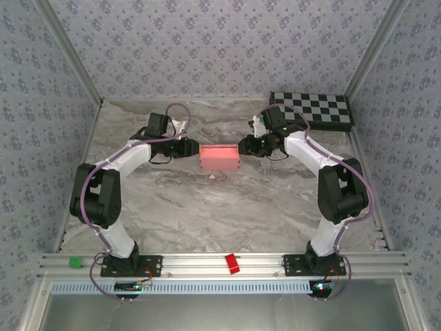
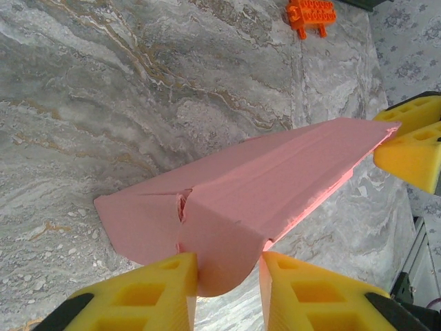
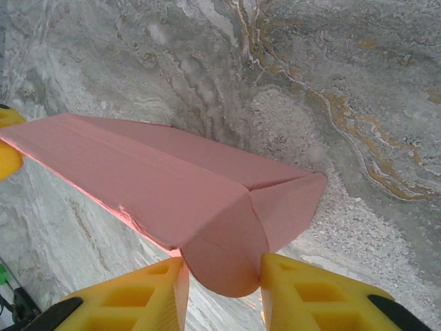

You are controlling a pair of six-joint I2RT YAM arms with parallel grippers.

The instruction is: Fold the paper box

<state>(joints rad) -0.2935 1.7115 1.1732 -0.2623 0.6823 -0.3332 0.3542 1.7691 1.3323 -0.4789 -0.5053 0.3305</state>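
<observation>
- Left gripper (image 2: 229,265): its yellow fingers sit against either side of the rounded end flap of the paper box (image 1: 219,158); whether they squeeze or only touch, I cannot tell.
- Right gripper (image 3: 224,265): the same at the opposite end flap, grip likewise unclear.
- Marble table (image 1: 207,207): the box lies at mid-frame in the top view, folded, between both grippers.
- Checkerboard (image 1: 311,109): upper right.
- Orange toy (image 2: 311,15): top edge of the left wrist view.
- Red block (image 1: 232,263): lower centre, on the rail.
</observation>
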